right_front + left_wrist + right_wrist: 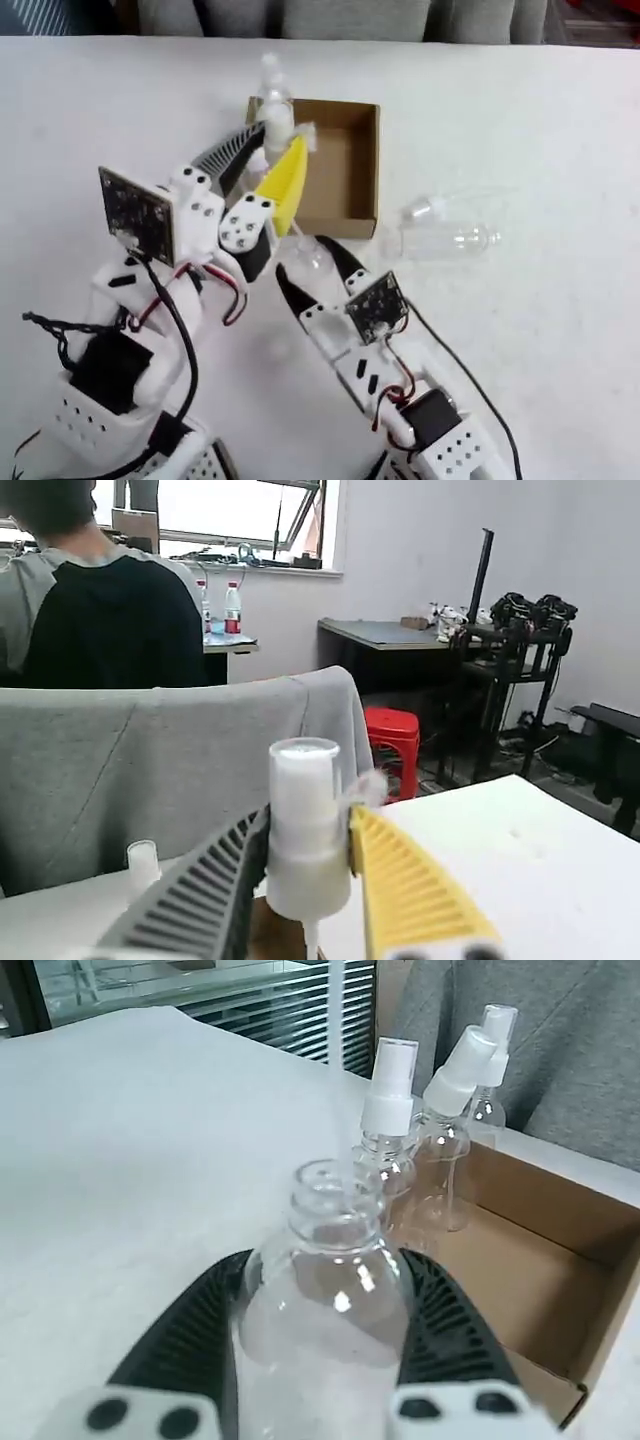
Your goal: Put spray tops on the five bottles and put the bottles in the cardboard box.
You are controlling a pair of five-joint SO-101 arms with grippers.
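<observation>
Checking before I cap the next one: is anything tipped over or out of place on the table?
Yes. One clear bottle lies on its side on the table, outside the cardboard box and to its right in the high view. It is neither upright nor boxed.

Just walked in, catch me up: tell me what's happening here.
The left end effector grips a white plastic spray top over an edge of the open brown cardboard box. The right end effector holds a clear plastic bottle with no top, close by the box. Clear bottles fitted with white tops stand at the box.
</observation>
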